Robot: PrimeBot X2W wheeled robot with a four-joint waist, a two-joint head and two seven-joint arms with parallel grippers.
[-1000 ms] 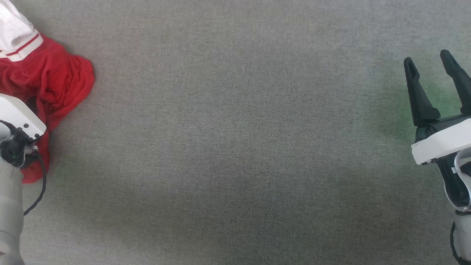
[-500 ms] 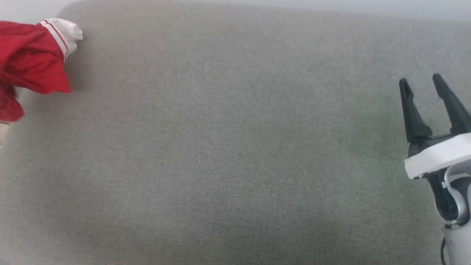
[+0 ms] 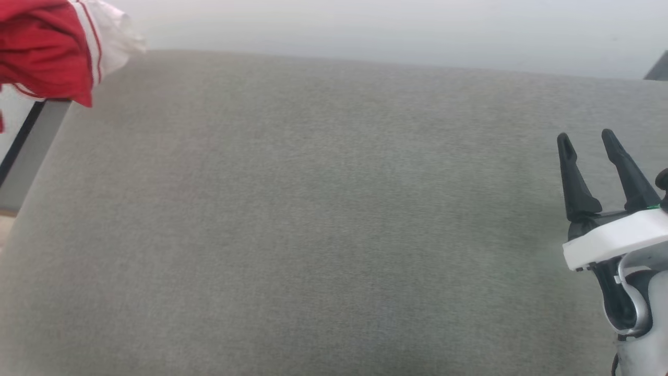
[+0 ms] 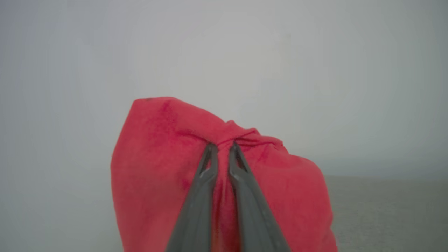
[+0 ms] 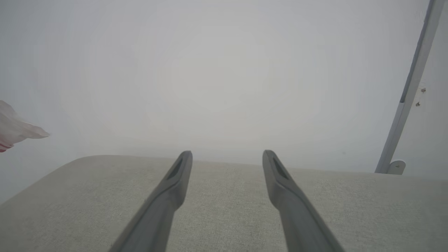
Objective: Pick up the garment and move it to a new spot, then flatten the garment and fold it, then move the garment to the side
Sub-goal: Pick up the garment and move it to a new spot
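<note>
The red shirt [image 3: 44,49] was up in the air, at the far left corner of the grey tabletop [image 3: 334,209]. It hung as a bunch, not spread out, and one white sleeve [image 3: 112,39] with red stripes stuck out toward the pale wall [image 3: 365,26]. As far as I could see it did not touch the tabletop, and part of it was beyond the left edge. The left claw [image 4: 223,148] had its two fingers pressed together on a pinch of the red cloth, and the cloth draped down around them on both sides. The number and letters on the chest I could not see.

The right claw [image 3: 585,136] was at the right side, above the tabletop, with its fingers spread apart and nothing between them.

So, in my judgement, only the first part of the job was done: the shirt was picked up. The carrying to a new spot looked to be under way, because the shirt was not laid down anywhere. All the rest was left to do: to put it down, to flatten it, to fold it and to move it aside. The wide middle of the tabletop seemed a good place for it. I think the right claw would be needed soon, since one claw alone cannot spread a bunched shirt well.
</note>
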